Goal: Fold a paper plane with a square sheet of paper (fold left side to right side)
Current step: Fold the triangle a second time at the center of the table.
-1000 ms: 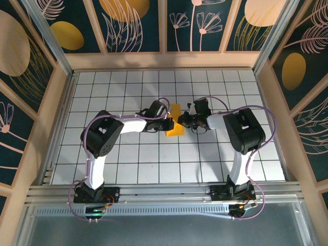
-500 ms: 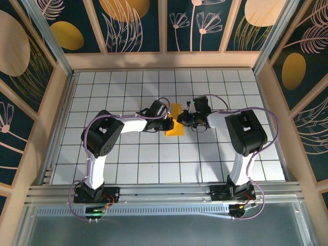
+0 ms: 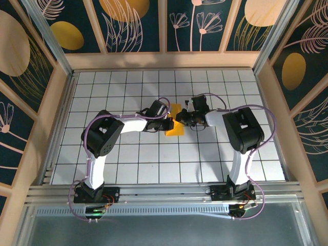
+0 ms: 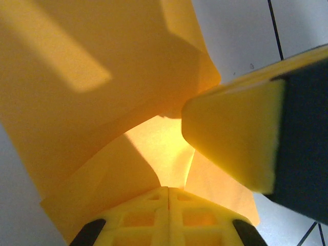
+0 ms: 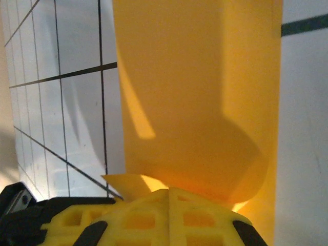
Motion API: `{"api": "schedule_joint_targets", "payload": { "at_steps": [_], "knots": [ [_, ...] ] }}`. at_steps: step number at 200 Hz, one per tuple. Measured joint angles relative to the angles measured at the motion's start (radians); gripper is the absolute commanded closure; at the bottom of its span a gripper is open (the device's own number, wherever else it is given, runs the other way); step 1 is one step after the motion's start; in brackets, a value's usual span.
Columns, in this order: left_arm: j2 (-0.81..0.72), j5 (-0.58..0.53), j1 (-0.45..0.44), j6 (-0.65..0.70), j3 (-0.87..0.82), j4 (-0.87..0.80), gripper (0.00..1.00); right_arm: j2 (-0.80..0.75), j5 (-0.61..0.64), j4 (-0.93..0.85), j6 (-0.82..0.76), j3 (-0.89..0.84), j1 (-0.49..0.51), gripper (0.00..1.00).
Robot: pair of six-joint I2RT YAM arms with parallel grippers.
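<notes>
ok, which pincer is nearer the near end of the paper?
Left, slightly: the left pincer meets the paper from its left side, lower down; the right pincer meets its right side, nearer the middle.

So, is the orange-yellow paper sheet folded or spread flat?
Folded: the orange-yellow paper sheet lies as a narrow strip, with overlapping layers in the left wrist view.

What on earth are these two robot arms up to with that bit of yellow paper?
They are folding a paper plane. Both arms reach in to the middle of the tiled table, where a narrow, already folded orange-yellow paper sits between them. The left end effector and the right end effector are both shut and seem to pinch the paper from opposite sides. The wrist views show it partly lifted and curved, not yet a finished dart.
</notes>
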Motion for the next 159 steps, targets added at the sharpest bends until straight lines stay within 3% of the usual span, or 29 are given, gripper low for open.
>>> {"api": "schedule_joint_targets", "payload": {
  "at_steps": [86,159],
  "knots": [
    [0.005,-0.014,0.0,0.0,0.01,-0.011,1.0,0.04,0.001,-0.006,-0.026,0.023,-0.028,1.0],
    [0.006,-0.015,0.0,0.0,0.012,-0.011,1.0,0.045,0.004,-0.013,-0.049,0.034,-0.114,1.0]
  ]
}}
